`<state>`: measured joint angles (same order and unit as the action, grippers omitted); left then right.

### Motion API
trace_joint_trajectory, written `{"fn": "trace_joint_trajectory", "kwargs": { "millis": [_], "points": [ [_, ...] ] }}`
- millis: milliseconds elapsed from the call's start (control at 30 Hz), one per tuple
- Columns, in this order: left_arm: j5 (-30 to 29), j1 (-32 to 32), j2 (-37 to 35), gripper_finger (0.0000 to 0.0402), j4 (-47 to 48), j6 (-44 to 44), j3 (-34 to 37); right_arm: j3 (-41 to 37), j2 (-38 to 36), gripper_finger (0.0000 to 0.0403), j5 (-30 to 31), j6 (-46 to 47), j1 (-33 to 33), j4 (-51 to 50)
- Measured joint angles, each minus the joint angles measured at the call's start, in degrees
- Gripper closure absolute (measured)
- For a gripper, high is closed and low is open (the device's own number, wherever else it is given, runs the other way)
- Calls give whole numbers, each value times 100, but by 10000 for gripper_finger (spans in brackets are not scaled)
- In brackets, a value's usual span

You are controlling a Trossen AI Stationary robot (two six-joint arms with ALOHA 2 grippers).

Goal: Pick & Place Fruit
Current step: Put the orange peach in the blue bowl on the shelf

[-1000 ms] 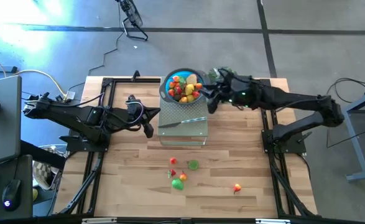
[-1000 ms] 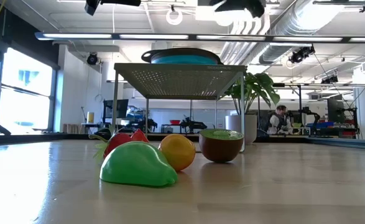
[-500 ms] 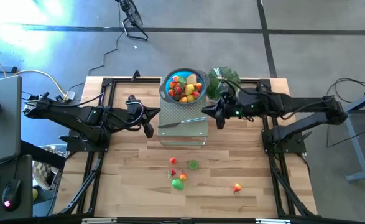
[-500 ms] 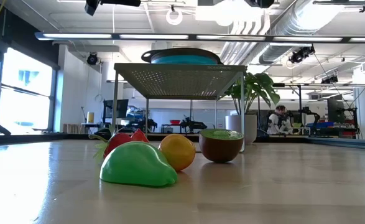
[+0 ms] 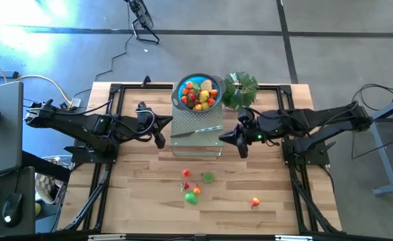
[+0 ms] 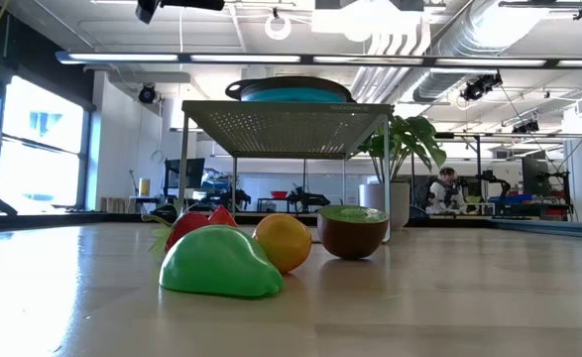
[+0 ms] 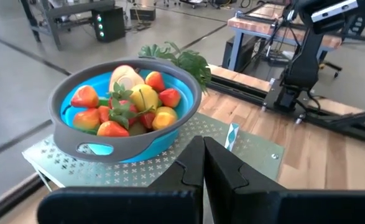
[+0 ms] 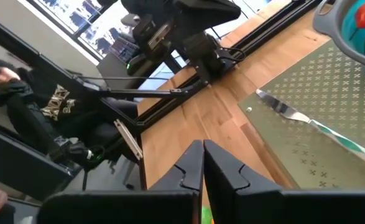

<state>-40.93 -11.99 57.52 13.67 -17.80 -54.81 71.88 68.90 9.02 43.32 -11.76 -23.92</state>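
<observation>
fingers of both grippers closed, empty; knife [image 5: 196, 131] on perforated stand [image 5: 209, 142] between them, plant [image 5: 240, 89] behind.

Counted one blue bowl [image 5: 197, 94] heaped with fruit, six loose fruits [image 5: 195, 187] on the table, one knife [image 5: 196, 131], one plant [image 5: 240, 89], one rack [image 5: 197, 139], two arms.

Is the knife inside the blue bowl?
No. In the high view the knife lies on the perforated metal stand, beside the blue bowl, which holds only fruit.
</observation>
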Motion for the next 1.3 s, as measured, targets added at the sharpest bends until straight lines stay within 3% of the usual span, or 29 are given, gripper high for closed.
{"fn": "trace_joint_trajectory", "kwargs": {
  "millis": [400, 1300],
  "points": [
    [268, -2, -1, 402, 21, 207, 0, -4, 2, 399, 124, -112, 13, -626],
    [608, -2, 0, 402, 20, 78, 0, -4, 4, 400, 284, 227, 12, -640]
  ]
}}
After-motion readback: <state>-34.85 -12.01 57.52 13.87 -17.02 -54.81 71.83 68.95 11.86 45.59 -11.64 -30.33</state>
